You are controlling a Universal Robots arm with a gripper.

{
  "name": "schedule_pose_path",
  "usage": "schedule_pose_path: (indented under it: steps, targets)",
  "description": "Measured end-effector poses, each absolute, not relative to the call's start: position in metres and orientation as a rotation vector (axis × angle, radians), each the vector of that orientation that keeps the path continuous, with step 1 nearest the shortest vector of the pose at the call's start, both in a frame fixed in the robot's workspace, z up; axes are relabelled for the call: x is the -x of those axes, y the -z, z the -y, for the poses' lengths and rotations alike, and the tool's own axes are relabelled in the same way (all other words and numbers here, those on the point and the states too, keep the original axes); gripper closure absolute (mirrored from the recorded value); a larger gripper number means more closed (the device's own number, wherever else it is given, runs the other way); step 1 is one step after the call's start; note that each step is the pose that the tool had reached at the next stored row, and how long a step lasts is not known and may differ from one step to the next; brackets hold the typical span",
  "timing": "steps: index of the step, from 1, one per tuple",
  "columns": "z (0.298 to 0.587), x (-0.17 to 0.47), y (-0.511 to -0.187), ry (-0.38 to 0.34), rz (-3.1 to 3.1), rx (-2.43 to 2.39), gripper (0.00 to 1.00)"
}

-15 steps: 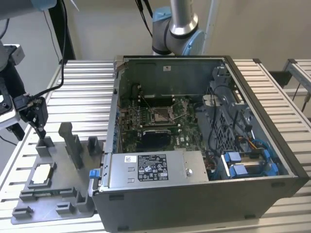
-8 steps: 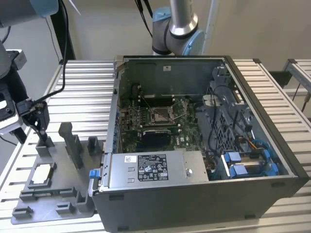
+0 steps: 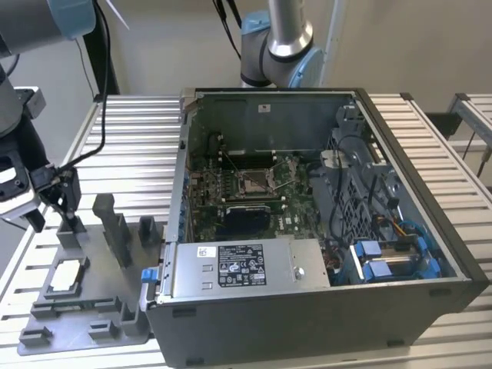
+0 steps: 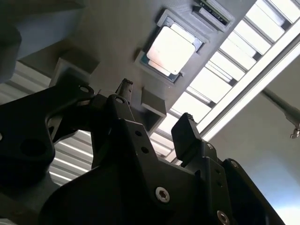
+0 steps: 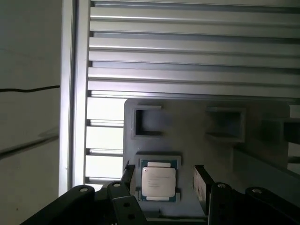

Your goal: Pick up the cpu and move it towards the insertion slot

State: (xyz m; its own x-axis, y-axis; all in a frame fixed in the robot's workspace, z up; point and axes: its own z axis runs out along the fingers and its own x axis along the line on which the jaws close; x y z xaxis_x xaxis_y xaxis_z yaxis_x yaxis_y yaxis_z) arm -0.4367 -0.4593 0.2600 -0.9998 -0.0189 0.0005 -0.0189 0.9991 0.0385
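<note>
Nearest in the exterior view, at its left, one grey plate (image 3: 86, 329) lies on the slatted worktop (image 3: 138, 138). A framed pocket (image 3: 54, 286) in the plate holds the one cpu (image 3: 68, 274), lying flat with its silvery face up. Three upright blocks (image 3: 115, 231) rise from the plate's far side.

One hand (image 3: 52, 219) hangs above the plate, clear of the chip. Its two fingers (image 5: 127, 176) are spread wide and grip nothing. In the first wrist view the hand (image 5: 164, 180) frames the cpu (image 5: 158, 183), one finger to each side of the pocket. Two more square frames (image 5: 147, 123) sit on the plate past it. In the second wrist view the cpu (image 4: 171, 49) lies beyond the tips of the hand (image 4: 154, 110).

Just beside the plate, towards the exterior view's right, stands one open case (image 3: 430, 231). It holds a silver power supply (image 3: 238, 269) along its near wall, blue fittings (image 3: 384, 257) with cables near its right-hand corner, and a green motherboard (image 3: 296, 219) on its floor. The one slot (image 3: 254, 182) sits on that board, metal-framed with thin levers, well apart from the cpu.

Farthest back, an arm column (image 3: 278, 42) rises behind the case
</note>
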Motion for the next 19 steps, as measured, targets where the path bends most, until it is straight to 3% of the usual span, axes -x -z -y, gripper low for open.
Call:
schedule_pose_path:
  steps: [19]
  targets:
    - [0.463,0.437,-0.237,0.060,3.140,-0.030,0.00]
